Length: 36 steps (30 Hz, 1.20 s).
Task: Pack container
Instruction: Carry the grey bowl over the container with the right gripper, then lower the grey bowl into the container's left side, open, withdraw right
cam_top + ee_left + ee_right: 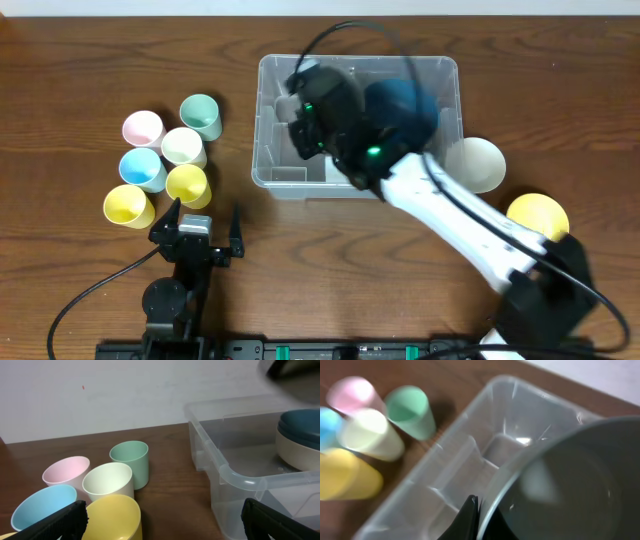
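Step in hand: placing a bowl into the bin. The large clear rectangular plastic container [262, 140] sits on the brown wooden worktop [80, 60], top centre in the overhead view, and my right arm reaches into it from the lower right.

The right claw [476, 514] is closed down tight on the rim of a grey round bowl [402, 104]. In the right wrist view the rim runs straight into the pinch, with the bin floor below. The left wrist view shows a blue bowl low in the right half of the bin, directly above a cream bowl inside the bin [296, 455]. I can't tell if they are nested and touching or a little apart.

The left claw [205, 216] is spread fully wide with nothing in it. It is parked near the cluster of six pastel plastic cups [183, 147] left of the bin.

Outside the bin, just right of it, are a cream round bowl [478, 163] and a yellow round bowl [537, 213].

My judgement is that packing is early: the cups and two bowls are not in yet.

Next move needs:
- the grey bowl settled flat in the bin
- the right claw opened
- a straight lift out, clear of the bin wall, so the bowl doesn't drag along
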Available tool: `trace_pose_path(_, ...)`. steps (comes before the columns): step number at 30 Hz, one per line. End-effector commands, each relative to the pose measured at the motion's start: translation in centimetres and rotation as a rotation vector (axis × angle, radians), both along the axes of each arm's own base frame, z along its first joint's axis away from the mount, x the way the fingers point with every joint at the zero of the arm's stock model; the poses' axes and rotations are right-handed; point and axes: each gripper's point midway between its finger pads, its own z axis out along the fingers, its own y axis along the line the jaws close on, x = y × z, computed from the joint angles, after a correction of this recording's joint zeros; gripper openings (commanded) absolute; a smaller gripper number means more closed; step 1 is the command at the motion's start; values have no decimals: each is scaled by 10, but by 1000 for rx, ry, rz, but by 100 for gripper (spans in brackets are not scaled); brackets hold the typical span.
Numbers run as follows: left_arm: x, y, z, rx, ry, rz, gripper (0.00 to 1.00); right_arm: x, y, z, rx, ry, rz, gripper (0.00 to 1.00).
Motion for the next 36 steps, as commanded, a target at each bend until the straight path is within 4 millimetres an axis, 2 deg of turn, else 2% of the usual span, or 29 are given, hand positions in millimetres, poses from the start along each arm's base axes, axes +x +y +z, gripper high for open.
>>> trace_pose_path(1,-1,-2,-15,3,45,-13,98,17,-7,-15,-99,-60,-31,4)
trace_pose_path(5,-1,-2,-15,3,45,-14,98,30,-9,-26,-111,-77,-55,1)
trace_pose_path(13,-1,-2,-15,3,45,-14,98,57,-3,-27,-35,-134,-72,2)
trace_pose_path(17,-1,-2,-15,3,45,-14,98,64,4,-42,-2,-124,-87,4)
trace_pose_path(24,-1,-2,-15,3,45,-14,98,70,13,-81,27,-67,-105,4)
trace_pose_path(30,-1,-2,-15,3,45,-13,98,74,13,-100,22,-55,-113,2)
trace_pose_path(33,-1,-2,-15,3,45,-14,98,76,13,-107,18,-50,-116,8)
trace_pose_path(36,-1,-2,-15,3,45,-14,98,77,13,-108,18,-52,-117,24)
